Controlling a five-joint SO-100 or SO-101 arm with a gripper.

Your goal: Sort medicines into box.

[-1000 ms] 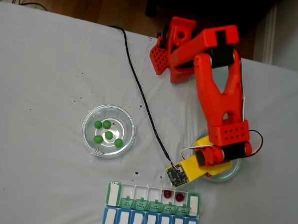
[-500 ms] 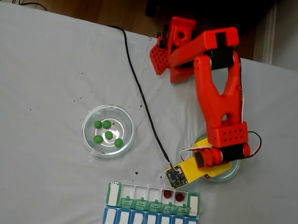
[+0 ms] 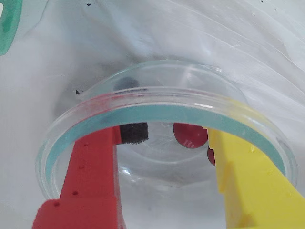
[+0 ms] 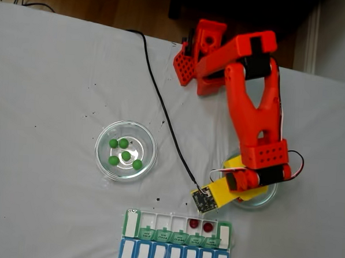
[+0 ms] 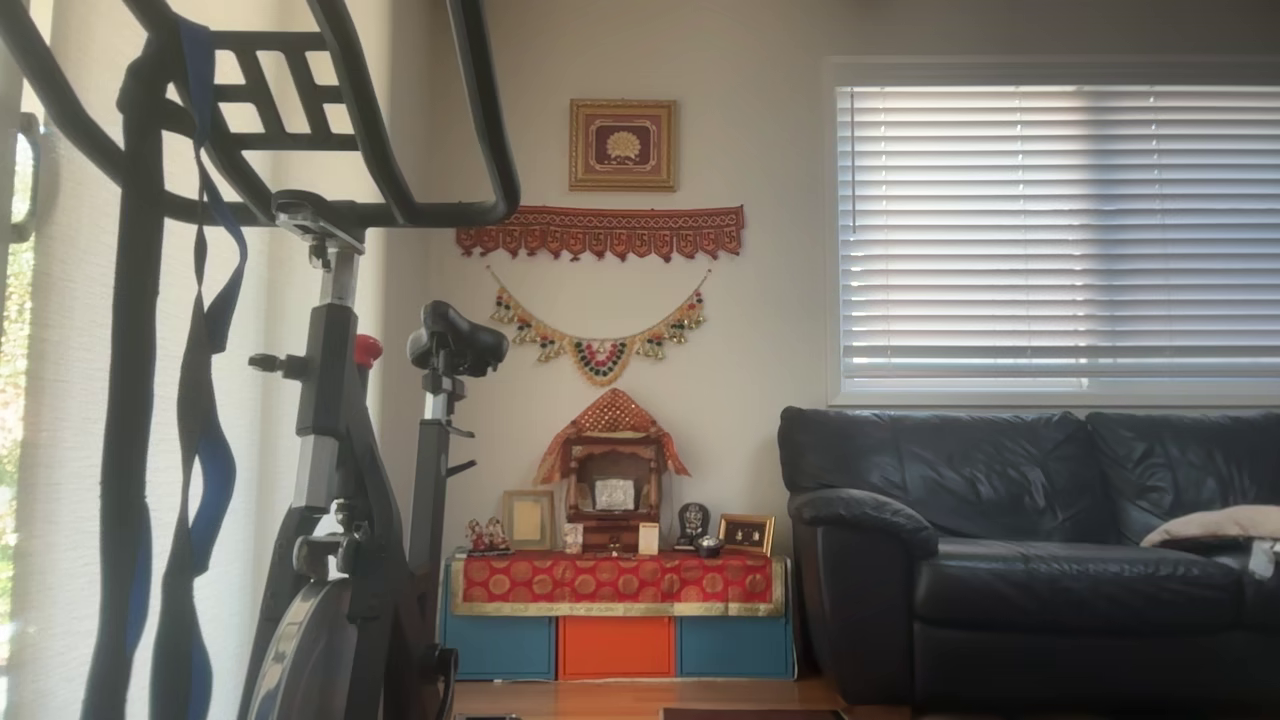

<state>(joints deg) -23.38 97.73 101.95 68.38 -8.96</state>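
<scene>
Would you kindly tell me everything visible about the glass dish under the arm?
The dish is a clear, round, shallow glass one with a greenish-looking rim, upright on the white cloth, right of the green-ball dish in the fixed view. The open tool reaches inside, its red and yellow fingers straddling a dark red ball; a second ball peeks beside the yellow finger.

The arm (image 4: 252, 98) was bright orange-red, its gripper (image 3: 164, 138) one red finger (image 3: 90, 181) with a black pad (image 3: 133, 132) and one yellow finger (image 3: 252, 186). Dark red balls (image 3: 189, 135) lay in a clear dish (image 3: 162, 102) with a teal-tinted rim. Five green balls (image 4: 125, 152) sat in another clear dish (image 4: 125, 150). The box (image 4: 175, 240) was white with green lids and a blue row, two dark red balls (image 4: 201, 225) inside. The cloth (image 4: 58, 100) was pale grey with black specks; a black cable (image 4: 162, 105) crossed it. In the other view, a sofa (image 5: 1030, 560) was black.
</scene>
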